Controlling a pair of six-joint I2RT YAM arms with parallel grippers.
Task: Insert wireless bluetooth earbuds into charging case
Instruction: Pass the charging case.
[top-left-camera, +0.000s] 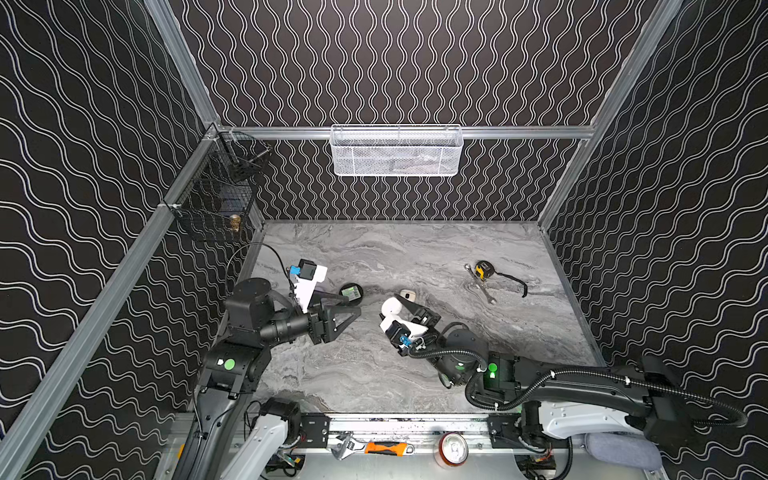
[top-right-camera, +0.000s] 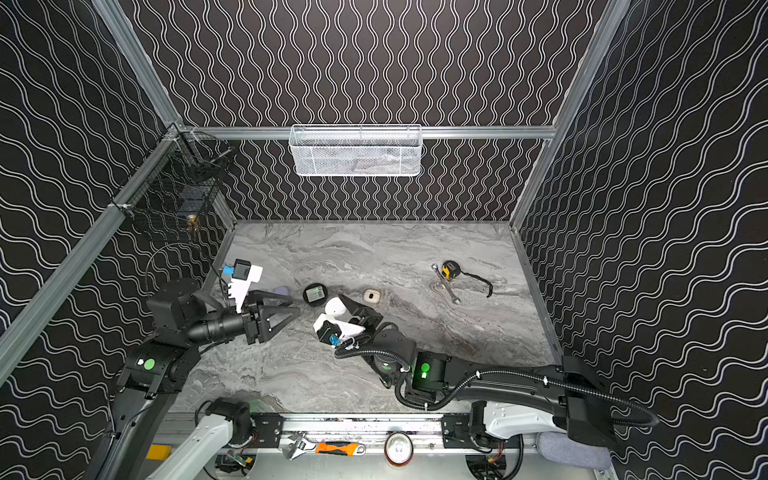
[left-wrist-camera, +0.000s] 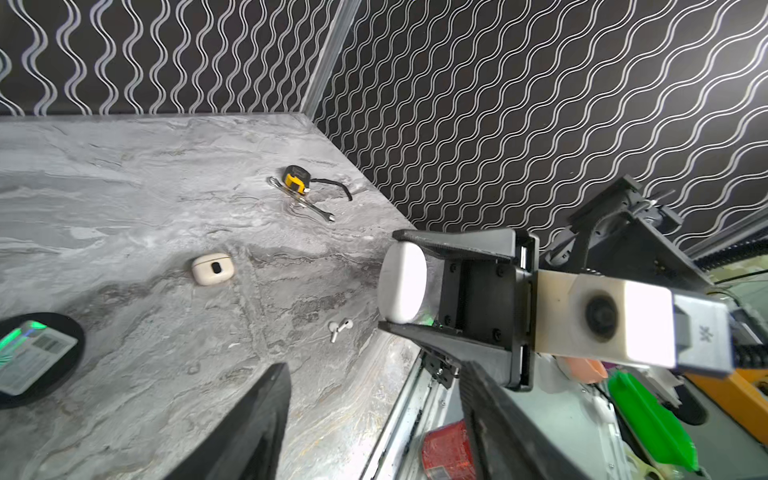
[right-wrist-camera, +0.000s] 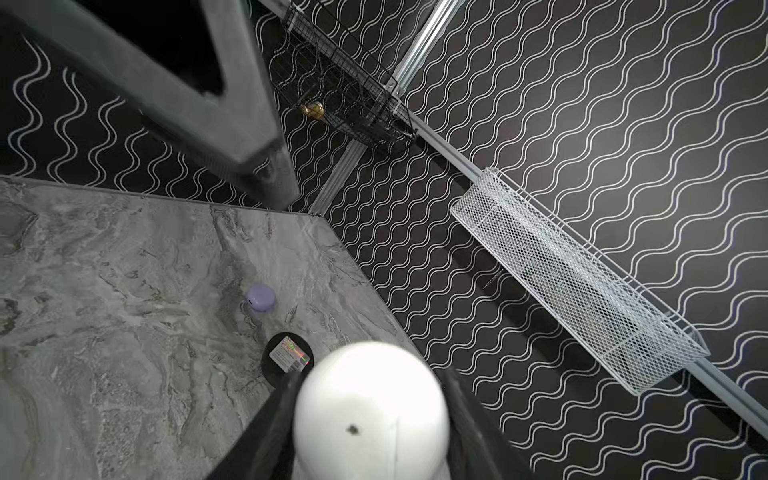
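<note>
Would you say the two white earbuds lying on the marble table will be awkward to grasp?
Probably: the white earbuds look tiny and glossy, so they may slip when pinched. Their rounded heads suggest they would skid or roll on the smooth table.

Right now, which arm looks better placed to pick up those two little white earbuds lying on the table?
Left. The left gripper is open and empty, while the right gripper is busy clamping the white case. The earbuds lie loose nearby.
</note>
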